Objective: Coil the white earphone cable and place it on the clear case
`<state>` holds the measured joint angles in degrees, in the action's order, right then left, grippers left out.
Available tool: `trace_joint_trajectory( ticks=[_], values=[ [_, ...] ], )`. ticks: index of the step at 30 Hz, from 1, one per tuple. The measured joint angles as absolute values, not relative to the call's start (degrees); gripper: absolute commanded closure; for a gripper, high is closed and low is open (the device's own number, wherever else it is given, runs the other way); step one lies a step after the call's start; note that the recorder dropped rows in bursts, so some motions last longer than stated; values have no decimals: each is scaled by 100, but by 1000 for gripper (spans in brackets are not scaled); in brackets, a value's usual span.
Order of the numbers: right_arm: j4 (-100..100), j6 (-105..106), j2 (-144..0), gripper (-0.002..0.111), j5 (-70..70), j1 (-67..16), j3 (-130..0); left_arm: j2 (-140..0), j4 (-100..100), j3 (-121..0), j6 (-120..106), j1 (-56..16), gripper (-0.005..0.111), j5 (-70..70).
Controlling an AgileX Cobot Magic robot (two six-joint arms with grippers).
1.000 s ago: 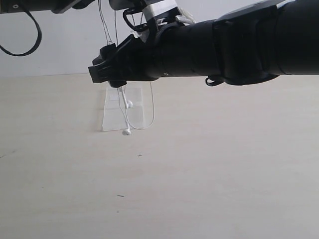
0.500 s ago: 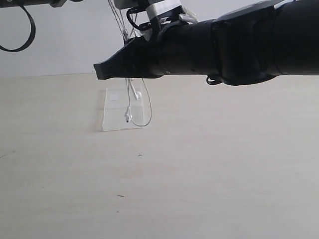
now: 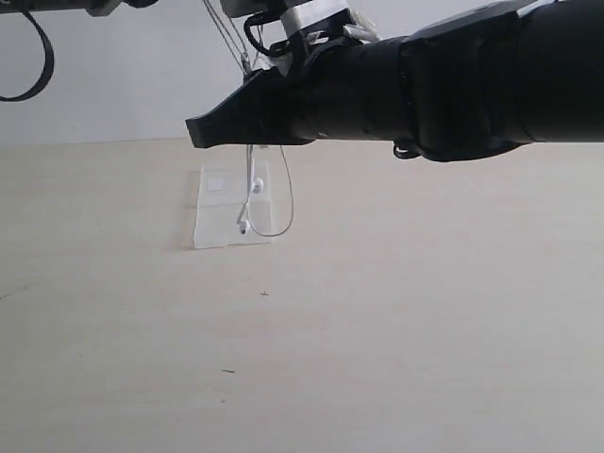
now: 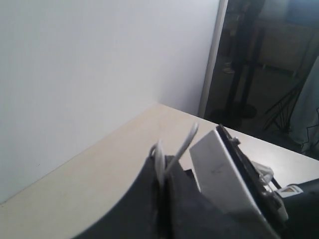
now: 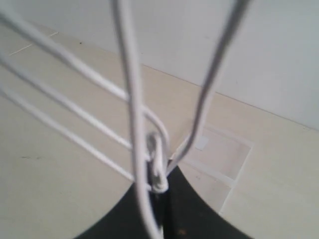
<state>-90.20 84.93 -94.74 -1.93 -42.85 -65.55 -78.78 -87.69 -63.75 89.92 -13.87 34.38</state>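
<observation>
The white earphone cable [image 3: 284,203] hangs in several strands from above the exterior view. Its loop and two earbuds [image 3: 257,186] dangle just over the clear case [image 3: 215,222], which lies flat on the table with a small white label [image 3: 216,183]. My right gripper [image 3: 200,131] reaches in from the right, above the case. In the right wrist view it [image 5: 160,186] is shut on a bunch of cable [image 5: 130,99], with the case [image 5: 227,154] below. My left gripper [image 4: 162,174] is shut on a cable strand [image 4: 159,159]. It is above the exterior view's top edge.
The pale wooden table [image 3: 377,330] runs back to a white wall [image 3: 113,85]. A thick black robot cable [image 3: 38,66] loops down at the top left. Two tiny dark specks [image 3: 264,293] mark the tabletop. A dark doorway with stands [image 4: 259,74] shows in the left wrist view.
My right gripper has shut on the cable and shifted slightly right. The hanging earbuds and loop have risen a little above the case.
</observation>
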Motion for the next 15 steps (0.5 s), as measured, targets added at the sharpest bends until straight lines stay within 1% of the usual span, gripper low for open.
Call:
trace_joint_trajectory(
  ticks=[10,15],
  values=[
    [-9020,9487,-9085,108,-876,-4285,-6555,-7823,-9221,-6375,9370,-1387,107,3438],
    [-9296,10583,-8803,108,-1134,-4285,-6555,-7823,-9488,-6375,9577,-1387,107,3384]
  ],
)
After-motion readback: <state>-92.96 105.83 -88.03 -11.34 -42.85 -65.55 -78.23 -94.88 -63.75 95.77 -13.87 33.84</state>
